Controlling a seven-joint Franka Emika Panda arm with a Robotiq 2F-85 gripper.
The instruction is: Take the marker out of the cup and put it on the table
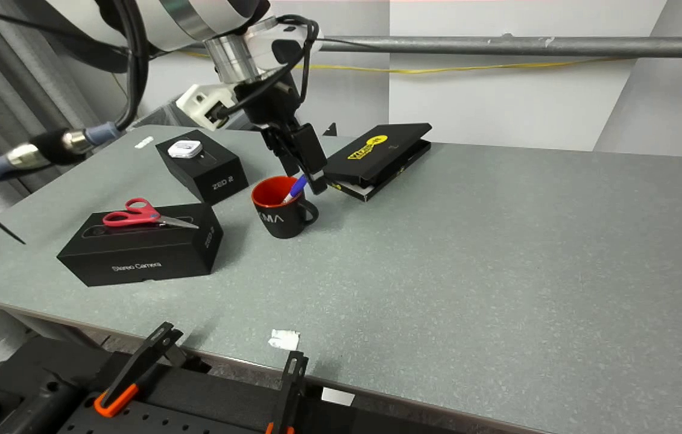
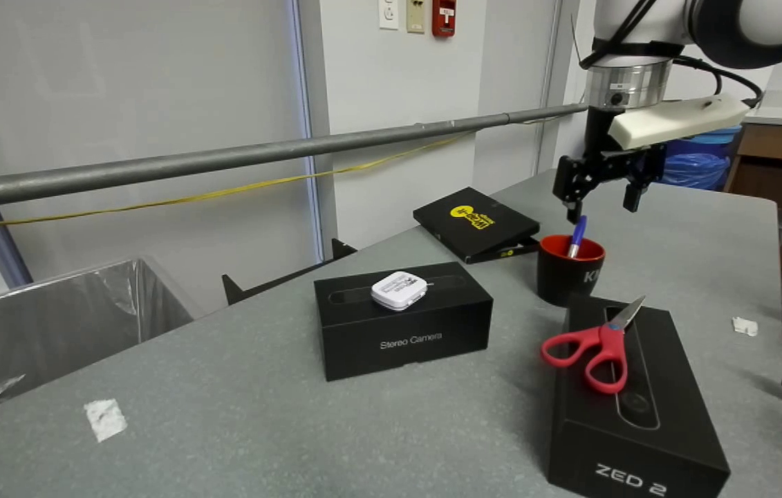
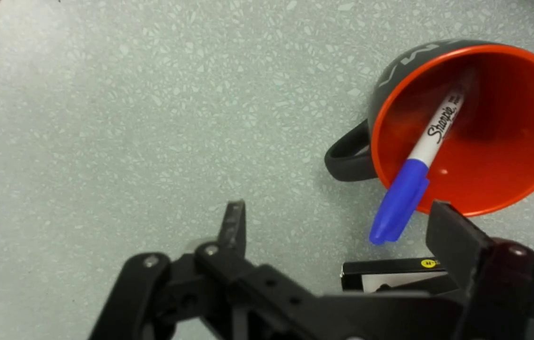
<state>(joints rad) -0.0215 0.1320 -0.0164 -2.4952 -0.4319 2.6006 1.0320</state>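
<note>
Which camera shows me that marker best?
The wrist view: the marker is largest there, its blue cap and "Sharpie" lettering clear. Both exterior views show it small, leaning in the cup: the blue cap and some whitish barrel, no readable lettering.

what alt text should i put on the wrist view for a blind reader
A blue-capped white marker leans in a red-lined dark mug, capped end jutting past the rim. At the bottom, black jaws stand open, not gripping it. At lower right, part of a black box shows on the speckled grey table.
</note>
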